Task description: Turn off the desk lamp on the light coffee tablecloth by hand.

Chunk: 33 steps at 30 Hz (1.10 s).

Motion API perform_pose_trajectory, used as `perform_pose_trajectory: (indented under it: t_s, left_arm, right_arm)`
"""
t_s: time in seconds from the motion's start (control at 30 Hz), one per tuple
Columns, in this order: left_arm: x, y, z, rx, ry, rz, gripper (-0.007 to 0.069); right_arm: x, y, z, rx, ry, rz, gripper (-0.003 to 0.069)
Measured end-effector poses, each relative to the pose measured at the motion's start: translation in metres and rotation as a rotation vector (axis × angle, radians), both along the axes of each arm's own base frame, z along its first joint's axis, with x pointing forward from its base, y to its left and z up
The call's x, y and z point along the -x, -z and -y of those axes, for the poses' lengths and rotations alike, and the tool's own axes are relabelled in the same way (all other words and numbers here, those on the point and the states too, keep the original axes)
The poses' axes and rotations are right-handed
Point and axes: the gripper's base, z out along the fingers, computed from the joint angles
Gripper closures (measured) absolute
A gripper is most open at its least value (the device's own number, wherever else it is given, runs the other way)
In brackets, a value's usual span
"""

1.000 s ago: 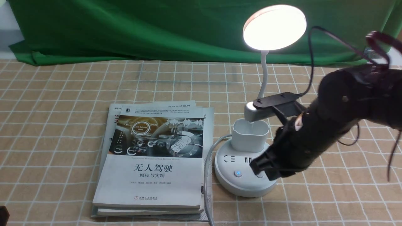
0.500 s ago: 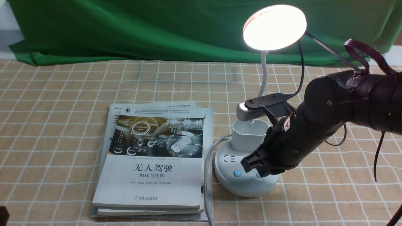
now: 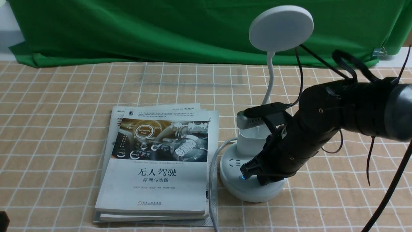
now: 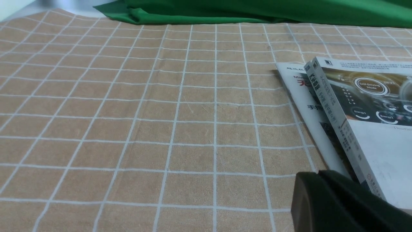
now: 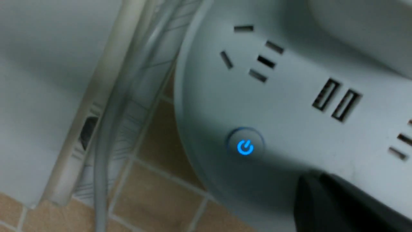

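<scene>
The white desk lamp stands on the light coffee tablecloth (image 3: 64, 106), and its round disc head (image 3: 281, 28) is dark and unlit. My right gripper (image 3: 256, 174) is shut, with its tip down on the lamp's round base (image 3: 251, 193), right beside the button that glows blue (image 3: 242, 177). In the right wrist view the shut fingertips (image 5: 313, 180) rest on the base (image 5: 289, 106) next to that blue power button (image 5: 245, 147). The second button is hidden under the gripper. My left gripper (image 4: 317, 175) is shut and empty, low over the cloth (image 4: 128, 112) beside the books.
A stack of books (image 3: 157, 161) lies just left of the lamp, also in the left wrist view (image 4: 370, 122). The lamp's grey cord (image 3: 212, 180) runs between books and base. A green backdrop cloth (image 3: 145, 29) hangs along the far edge. Black cables (image 3: 386, 193) trail from my right arm.
The lamp head was lit in both earlier frames and is now dark. My right gripper has moved left and down along the base towards the blue button.
</scene>
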Motion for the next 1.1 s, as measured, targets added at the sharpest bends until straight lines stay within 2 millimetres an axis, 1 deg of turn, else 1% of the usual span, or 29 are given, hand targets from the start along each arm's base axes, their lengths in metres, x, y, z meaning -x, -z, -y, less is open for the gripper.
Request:
perform_pose_trajectory:
  t_s: [0.17,0.27,0.33,0.4,0.47,0.5,0.53,0.6,0.73,0.77,0.83,0.9,0.97,1.0,1.1]
  left_arm:
    - [0.0,0.0,0.0,0.0,0.0,0.0,0.062]
    - [0.0,0.0,0.0,0.0,0.0,0.0,0.062]
    - [0.0,0.0,0.0,0.0,0.0,0.0,0.062]
    - [0.0,0.0,0.0,0.001,0.0,0.0,0.062]
    - [0.0,0.0,0.0,0.001,0.0,0.0,0.062]
    - [0.0,0.0,0.0,0.001,0.0,0.0,0.062]
    - [0.0,0.0,0.0,0.001,0.0,0.0,0.062]
    - [0.0,0.0,0.0,0.001,0.0,0.0,0.062]
    - [0.0,0.0,0.0,0.001,0.0,0.0,0.062]
    - [0.0,0.0,0.0,0.001,0.0,0.0,0.062]
    - [0.0,0.0,0.0,0.001,0.0,0.0,0.062]
    - [0.0,0.0,0.0,0.001,0.0,0.0,0.062]
    - [0.0,0.0,0.0,0.0,0.0,0.0,0.062]
    - [0.0,0.0,0.0,0.0,0.0,0.0,0.062]
    - [0.0,0.0,0.0,0.0,0.0,0.0,0.062]
  right_arm:
    - [0.002,-0.008,0.001,-0.002,-0.008,0.019,0.0621]
    - [0.007,-0.024,0.004,-0.015,-0.009,0.047,0.0621]
    - [0.014,-0.037,0.009,-0.034,-0.005,0.075,0.0621]
    - [0.028,-0.05,0.017,-0.061,0.012,0.114,0.0621]
    - [0.049,-0.06,0.031,-0.086,0.026,0.152,0.0621]
    - [0.056,-0.065,0.035,-0.103,0.034,0.176,0.0621]
    - [0.061,-0.064,0.039,-0.103,0.035,0.177,0.0621]
    - [0.087,-0.073,0.055,-0.137,0.039,0.236,0.062]
    - [0.118,-0.074,0.074,-0.158,0.04,0.268,0.0611]
    - [0.129,-0.075,0.08,-0.167,0.04,0.283,0.0607]
    - [0.139,-0.079,0.087,-0.182,0.039,0.306,0.0603]
    - [0.149,-0.087,0.093,-0.211,0.039,0.35,0.0598]
    - [0.153,-0.094,0.095,-0.235,0.04,0.389,0.0594]
    - [0.157,-0.101,0.098,-0.262,0.042,0.433,0.0592]
    - [0.161,-0.11,0.101,-0.302,0.047,0.499,0.0586]
